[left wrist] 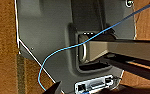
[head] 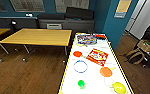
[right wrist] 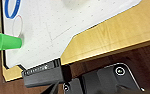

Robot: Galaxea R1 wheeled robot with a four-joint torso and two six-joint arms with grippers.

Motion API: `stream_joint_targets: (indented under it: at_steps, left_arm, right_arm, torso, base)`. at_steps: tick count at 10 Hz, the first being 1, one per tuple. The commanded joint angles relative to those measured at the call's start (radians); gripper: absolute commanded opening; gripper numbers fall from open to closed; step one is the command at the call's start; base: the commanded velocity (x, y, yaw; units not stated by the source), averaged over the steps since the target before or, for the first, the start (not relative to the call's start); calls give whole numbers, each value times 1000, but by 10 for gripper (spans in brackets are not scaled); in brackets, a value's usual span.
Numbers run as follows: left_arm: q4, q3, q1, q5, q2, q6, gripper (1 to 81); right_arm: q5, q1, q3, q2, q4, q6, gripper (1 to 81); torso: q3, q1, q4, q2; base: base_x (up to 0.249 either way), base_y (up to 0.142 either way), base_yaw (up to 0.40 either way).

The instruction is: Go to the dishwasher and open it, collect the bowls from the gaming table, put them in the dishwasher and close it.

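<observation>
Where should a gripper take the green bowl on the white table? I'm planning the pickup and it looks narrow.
Probably by its rim, coming down from above. The green bowl stands mouth-up on the gaming table, tapering downward, so its rim is free to pinch; nothing stands close beside it.

Dark wooden floor (head: 36,72) under yellow-wood tables (head: 38,37) — teal walls (head: 108,22) behind, framed posters (head: 27,5) above a grey counter (head: 66,23) — white doors (head: 144,17) far right.
</observation>
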Motion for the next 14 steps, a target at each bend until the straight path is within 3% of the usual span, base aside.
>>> stream_joint_targets:
  at_steps: [1,6,7,10,12,14]
  left_arm:
    - [-9,7,-13,71,-4,1,811]
    - [-9,6,-13,71,-4,1,811]
    - [-9,6,-13,71,-4,1,811]
    - [-9,6,-13,71,-4,-1,811]
    - [-9,6,-13,71,-4,-1,811]
    - [-9,6,-13,71,-4,1,811]
  right_arm:
    - [-60,126,-67,-107,9,78,811]
    - [-244,347,-53,-128,25,108,811]
    - [-250,374,-42,-128,39,108,811]
    - [-249,408,-4,-125,66,108,811]
    - [-235,408,13,-130,83,110,811]
    - [-232,396,-4,-139,129,112,811]
  torso:
    - [0,0,0,0]
    - [-1,0,0,0]
    - [-1,0,0,0]
    - [-78,0,0,0]
    - [-61,0,0,1]
    - [-72,1,0,1]
  base:
    - [0,0,0]
    - [0,0,0]
    - [0,0,0]
    - [0,0,0]
    - [0,0,0]
    - [0,0,0]
